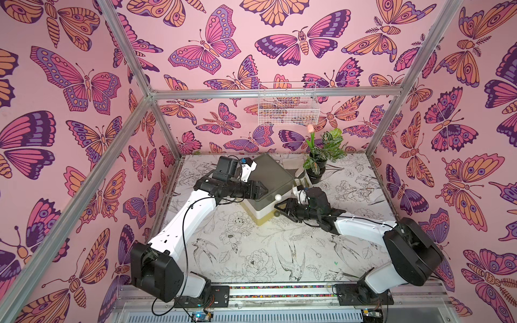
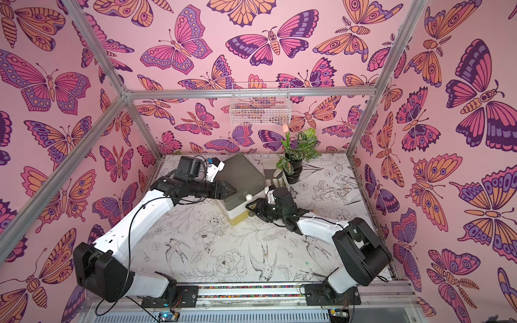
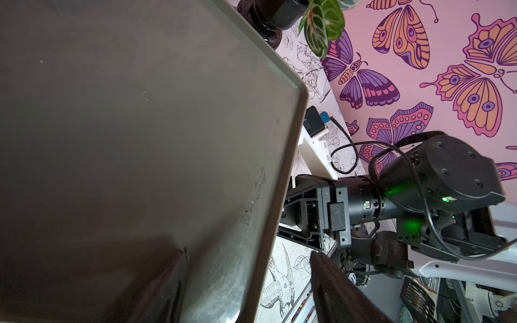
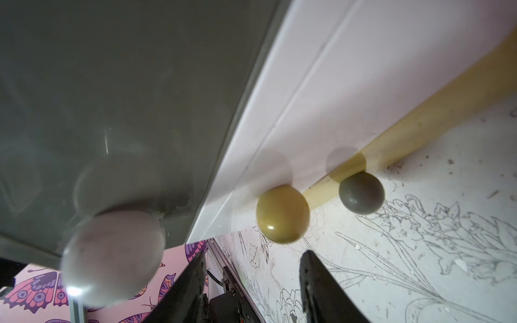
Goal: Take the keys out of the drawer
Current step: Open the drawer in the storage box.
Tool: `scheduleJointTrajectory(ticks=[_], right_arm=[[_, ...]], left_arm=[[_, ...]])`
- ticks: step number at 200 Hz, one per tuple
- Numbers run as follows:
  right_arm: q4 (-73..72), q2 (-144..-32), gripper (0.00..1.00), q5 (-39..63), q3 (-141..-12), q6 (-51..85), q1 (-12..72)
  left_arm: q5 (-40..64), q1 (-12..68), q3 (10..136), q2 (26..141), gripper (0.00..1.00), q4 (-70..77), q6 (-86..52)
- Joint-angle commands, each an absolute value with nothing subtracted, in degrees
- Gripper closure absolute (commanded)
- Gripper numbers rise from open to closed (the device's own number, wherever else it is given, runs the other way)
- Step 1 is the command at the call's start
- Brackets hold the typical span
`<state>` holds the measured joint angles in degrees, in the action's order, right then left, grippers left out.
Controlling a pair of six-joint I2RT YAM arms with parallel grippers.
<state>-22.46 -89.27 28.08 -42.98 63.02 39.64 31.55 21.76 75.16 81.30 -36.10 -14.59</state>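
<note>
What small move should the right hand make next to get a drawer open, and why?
Probably ease the right hand forward until its fingers straddle the round olive-yellow knob on the white middle drawer front. The fingers stand open with nothing between them, the knob lies just ahead of the gap, and the drawers all look shut, with no keys in sight.

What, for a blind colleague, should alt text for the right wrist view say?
The right gripper, jaws apart, points at the olive knob on the white drawer front without touching it. A blurred white knob and a grey knob sit either side.
</note>
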Motion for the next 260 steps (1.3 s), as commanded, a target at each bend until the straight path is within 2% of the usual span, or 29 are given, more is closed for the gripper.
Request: scheduleJointTrajectory(ticks=[1, 135, 260], right_arm=[[-25.54, -91.69, 0.45, 29.24, -44.38, 62.98, 40.05], [-32.67, -96.55, 0.54, 29.62, -44.38, 63.86, 38.50], [-34.04, -93.50, 0.62, 26.11, -41.84, 64.17, 38.13]], left_arm=[[31.29, 21.45, 73.75, 81.03, 0.26, -39.74, -14.60], [31.16, 21.36, 75.15, 81.85, 0.26, -41.68, -13.75], [31.12, 21.36, 75.24, 82.35, 0.26, -41.82, -13.72]])
